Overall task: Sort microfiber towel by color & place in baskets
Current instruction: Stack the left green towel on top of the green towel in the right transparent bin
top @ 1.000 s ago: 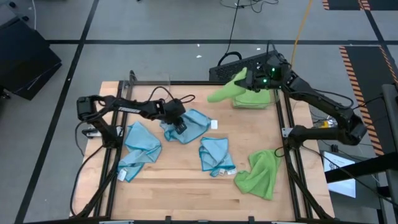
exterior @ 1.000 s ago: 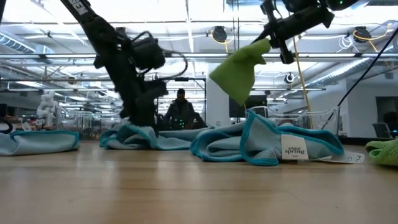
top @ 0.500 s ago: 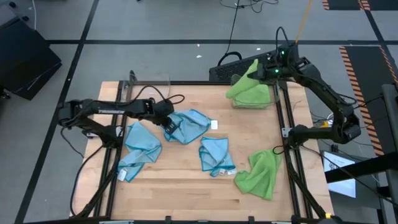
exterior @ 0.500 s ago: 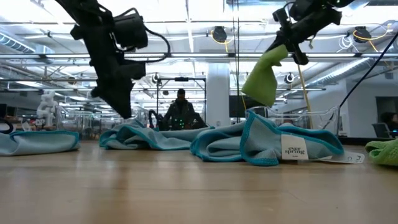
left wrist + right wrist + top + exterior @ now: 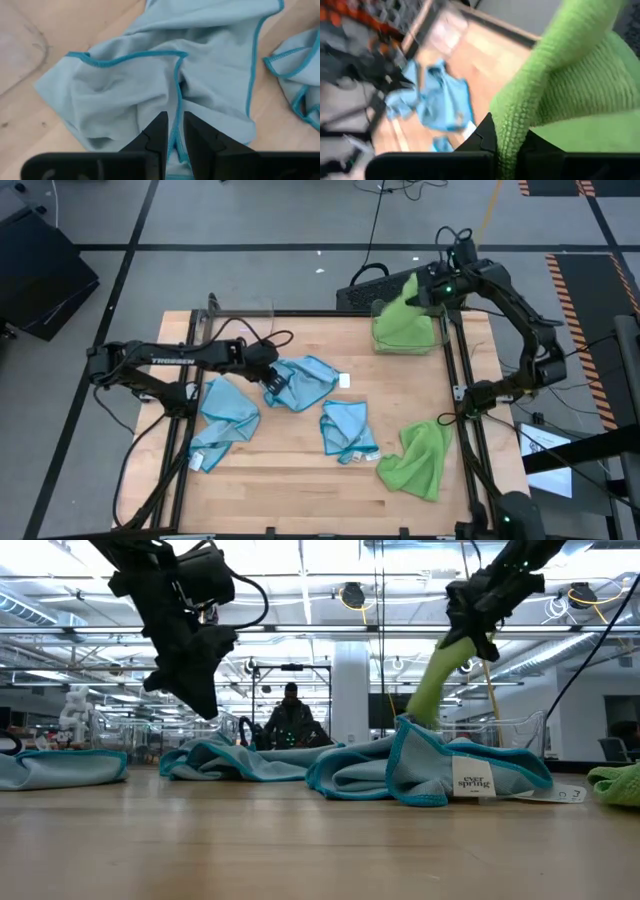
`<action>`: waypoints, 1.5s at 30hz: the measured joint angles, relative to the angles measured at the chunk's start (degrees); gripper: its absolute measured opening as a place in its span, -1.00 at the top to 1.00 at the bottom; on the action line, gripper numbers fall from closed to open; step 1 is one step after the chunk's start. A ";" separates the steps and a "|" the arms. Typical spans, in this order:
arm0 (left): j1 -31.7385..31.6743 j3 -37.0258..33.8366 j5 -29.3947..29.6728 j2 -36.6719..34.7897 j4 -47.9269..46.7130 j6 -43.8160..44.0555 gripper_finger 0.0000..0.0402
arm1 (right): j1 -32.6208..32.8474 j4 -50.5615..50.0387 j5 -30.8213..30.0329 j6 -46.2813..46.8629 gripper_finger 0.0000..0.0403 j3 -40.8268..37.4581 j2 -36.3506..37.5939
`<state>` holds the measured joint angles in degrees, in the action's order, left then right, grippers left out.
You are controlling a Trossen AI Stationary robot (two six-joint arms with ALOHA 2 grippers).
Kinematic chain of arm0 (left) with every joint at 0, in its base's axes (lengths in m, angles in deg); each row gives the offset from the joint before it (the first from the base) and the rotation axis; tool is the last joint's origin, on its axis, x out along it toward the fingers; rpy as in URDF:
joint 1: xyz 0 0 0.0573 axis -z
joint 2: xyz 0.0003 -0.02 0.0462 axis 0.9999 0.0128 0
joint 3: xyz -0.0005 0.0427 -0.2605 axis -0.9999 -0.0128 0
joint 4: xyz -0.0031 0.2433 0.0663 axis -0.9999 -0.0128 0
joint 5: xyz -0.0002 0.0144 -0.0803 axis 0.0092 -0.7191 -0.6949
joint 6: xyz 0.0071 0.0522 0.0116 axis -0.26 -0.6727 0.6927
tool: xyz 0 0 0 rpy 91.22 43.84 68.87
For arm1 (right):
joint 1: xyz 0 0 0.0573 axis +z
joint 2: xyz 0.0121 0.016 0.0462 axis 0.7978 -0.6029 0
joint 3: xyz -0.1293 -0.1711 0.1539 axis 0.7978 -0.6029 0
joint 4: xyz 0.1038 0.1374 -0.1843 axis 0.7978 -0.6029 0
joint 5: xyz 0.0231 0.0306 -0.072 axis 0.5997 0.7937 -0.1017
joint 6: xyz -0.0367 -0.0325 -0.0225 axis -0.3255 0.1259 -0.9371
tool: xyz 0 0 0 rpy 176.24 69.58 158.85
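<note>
The right gripper point(image 5: 424, 292) has its fingers clamped on a green towel point(image 5: 402, 320) hanging into the far right basket point(image 5: 436, 342), whose clear walls barely show. The left gripper point(image 5: 272, 381), fingers almost together, hovers over a blue towel point(image 5: 308, 380), not pinching the hem. The other basket point(image 5: 243, 310) is faint at the bench's point(image 5: 300, 480) far left corner.

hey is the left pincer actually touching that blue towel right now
Not touching. In the left wrist view, the left pincer hovers over the teal hem of the blue towel with its nearly closed fingers.
</note>
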<state>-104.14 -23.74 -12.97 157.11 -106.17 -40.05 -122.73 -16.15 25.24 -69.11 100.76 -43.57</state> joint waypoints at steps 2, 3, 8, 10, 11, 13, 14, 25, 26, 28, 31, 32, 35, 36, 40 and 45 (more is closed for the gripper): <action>0.39 0.00 0.20 0.00 0.13 0.02 0.70 | 0.02 -1.17 -0.80 -3.77 0.98 0.00 -0.90; 0.45 0.00 0.27 0.00 0.09 0.02 0.70 | 0.13 -1.26 -1.47 -4.91 0.98 0.00 -1.33; 0.44 0.00 0.46 0.00 0.33 0.55 0.70 | 0.13 1.21 -3.02 -7.53 0.98 0.00 -3.87; 0.44 0.00 0.46 0.00 0.87 0.83 0.70 | 0.38 3.77 -2.72 -7.53 0.98 -0.02 -4.62; 0.44 0.00 0.46 0.00 1.24 1.03 0.70 | 0.64 4.96 -2.34 -7.56 0.98 -0.01 -4.89; 0.44 0.00 0.54 0.00 1.44 1.83 0.70 | 1.20 6.95 -0.86 -8.31 0.98 -0.02 -5.08; 0.44 0.00 0.77 0.00 1.44 2.28 0.70 | 1.32 7.21 -0.45 -9.13 0.98 -0.01 -5.04; 0.44 0.00 4.35 0.00 1.46 6.08 0.70 | 0.41 3.48 -4.53 -16.54 0.98 -2.41 -5.85; 0.44 0.00 4.70 0.00 1.46 6.31 0.70 | 0.43 3.48 -4.53 -16.57 0.98 -2.97 -6.30; 0.37 0.00 4.98 0.00 1.49 6.38 0.70 | 0.61 3.39 -4.58 -16.89 0.98 -3.83 -7.21; 0.28 0.00 4.98 0.00 1.47 6.38 0.70 | 1.14 4.05 -4.59 -16.99 0.98 -4.09 -7.93; 0.28 0.00 4.97 0.00 1.47 6.39 0.70 | 1.27 4.23 -4.57 -16.99 0.98 -4.09 -7.84; 0.28 0.00 4.96 0.02 1.47 6.87 0.70 | 1.48 4.28 -4.34 -16.47 0.98 -4.09 -6.98; 0.28 0.00 4.96 0.02 1.46 7.15 0.70 | 1.57 4.31 -4.31 -16.17 0.98 -4.09 -6.57; 0.28 0.00 4.96 0.02 1.69 7.56 0.70 | 2.45 6.65 -2.53 -15.96 0.98 -4.09 -4.78; 0.00 0.00 5.00 0.02 2.54 6.93 0.70 | 3.23 10.93 -0.53 -12.99 0.98 -4.09 -3.72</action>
<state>-104.14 -23.74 -7.96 157.13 -103.64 -33.13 -119.50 -5.22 24.70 -82.10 96.67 -47.29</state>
